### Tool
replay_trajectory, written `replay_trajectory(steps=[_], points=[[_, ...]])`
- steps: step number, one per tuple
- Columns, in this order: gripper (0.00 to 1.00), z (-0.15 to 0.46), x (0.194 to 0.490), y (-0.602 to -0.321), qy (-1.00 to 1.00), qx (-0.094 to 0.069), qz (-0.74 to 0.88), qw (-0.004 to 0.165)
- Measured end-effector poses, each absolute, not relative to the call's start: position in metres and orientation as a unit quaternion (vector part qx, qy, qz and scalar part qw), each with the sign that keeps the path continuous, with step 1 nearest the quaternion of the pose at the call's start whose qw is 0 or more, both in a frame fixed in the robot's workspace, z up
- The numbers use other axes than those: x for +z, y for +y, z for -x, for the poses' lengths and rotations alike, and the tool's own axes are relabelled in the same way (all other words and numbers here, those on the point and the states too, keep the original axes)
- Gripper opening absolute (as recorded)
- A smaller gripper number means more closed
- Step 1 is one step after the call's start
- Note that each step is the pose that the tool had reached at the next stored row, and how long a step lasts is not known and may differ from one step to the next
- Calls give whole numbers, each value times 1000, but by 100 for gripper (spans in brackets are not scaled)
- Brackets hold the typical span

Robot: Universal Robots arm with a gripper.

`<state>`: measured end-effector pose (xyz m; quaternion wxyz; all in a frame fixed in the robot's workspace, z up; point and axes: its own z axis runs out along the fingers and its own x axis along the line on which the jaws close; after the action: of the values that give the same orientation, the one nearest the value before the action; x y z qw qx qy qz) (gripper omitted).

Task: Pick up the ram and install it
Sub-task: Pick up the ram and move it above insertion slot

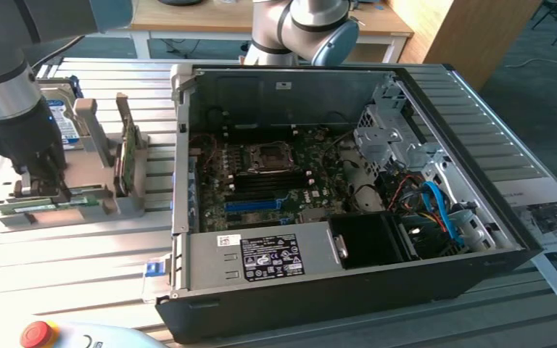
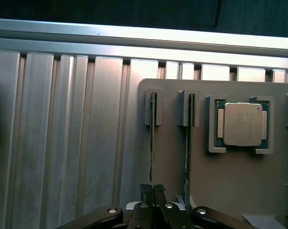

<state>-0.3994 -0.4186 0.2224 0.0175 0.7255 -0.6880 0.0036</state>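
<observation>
Two rams stand on edge in the slots of a grey holder tray (image 2: 177,181). My gripper (image 2: 153,192) is shut on the upper edge of one ram (image 2: 152,143), which still sits in its slot. The other stick (image 2: 187,143) stands beside it, untouched. In the exterior view the gripper (image 1: 38,190) is low over the holder at the exterior view's left, with the green ram (image 1: 61,201) under its fingers.
A CPU chip (image 2: 242,124) lies in a pocket of the holder. A wider green card (image 1: 128,156) and a hard drive (image 1: 61,116) stand in the rack. The open computer case (image 1: 510,225) with its motherboard (image 1: 269,181) is to the exterior view's right. A red stop button (image 1: 35,333) sits near the front.
</observation>
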Motion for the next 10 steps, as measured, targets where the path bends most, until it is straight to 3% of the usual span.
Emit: replay_trajectory(steps=[10], points=[[12,399,250,-419,-688,2,-725,19]])
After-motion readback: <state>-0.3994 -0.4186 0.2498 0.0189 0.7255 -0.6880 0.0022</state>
